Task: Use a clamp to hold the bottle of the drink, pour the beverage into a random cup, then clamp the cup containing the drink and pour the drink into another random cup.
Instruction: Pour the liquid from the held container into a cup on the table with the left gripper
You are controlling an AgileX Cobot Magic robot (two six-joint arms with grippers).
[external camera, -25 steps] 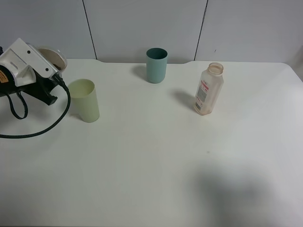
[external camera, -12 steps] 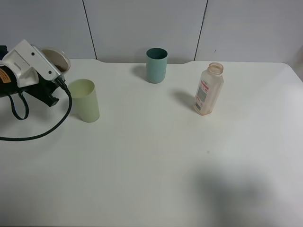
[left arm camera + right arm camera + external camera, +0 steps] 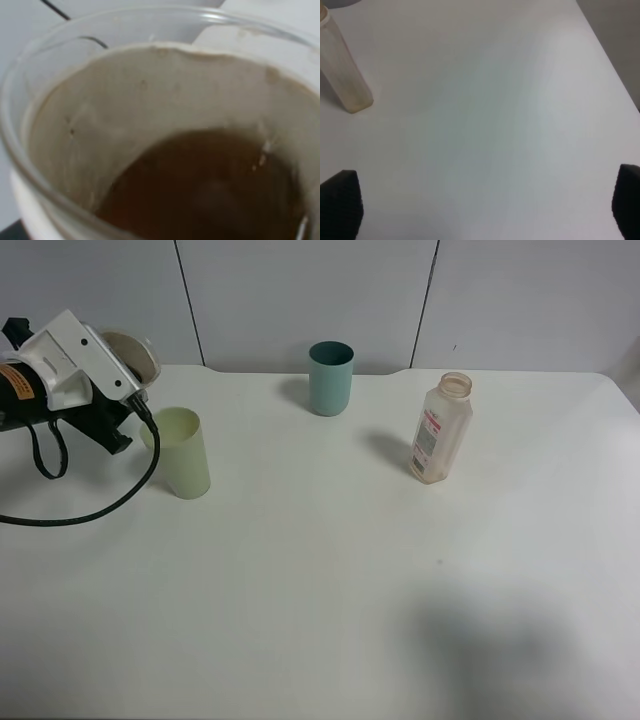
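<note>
At the left of the table (image 3: 330, 590) the left gripper (image 3: 112, 380), unlike the spread right gripper (image 3: 483, 202), hangs just beside the pale tumbler (image 3: 180, 452), pinching the short cup (image 3: 130, 350); I think the second pour is in hand, and next the brown drink (image 3: 210, 190) must be tipped over that rim

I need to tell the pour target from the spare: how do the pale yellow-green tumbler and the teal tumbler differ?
Colour: the pale yellow-green tumbler is light, the teal tumbler darker. Place: the pale yellow-green tumbler stands at the left beside the left arm; the teal tumbler stands alone near the far edge of the table. Both are plain, upright and open-topped.
</note>
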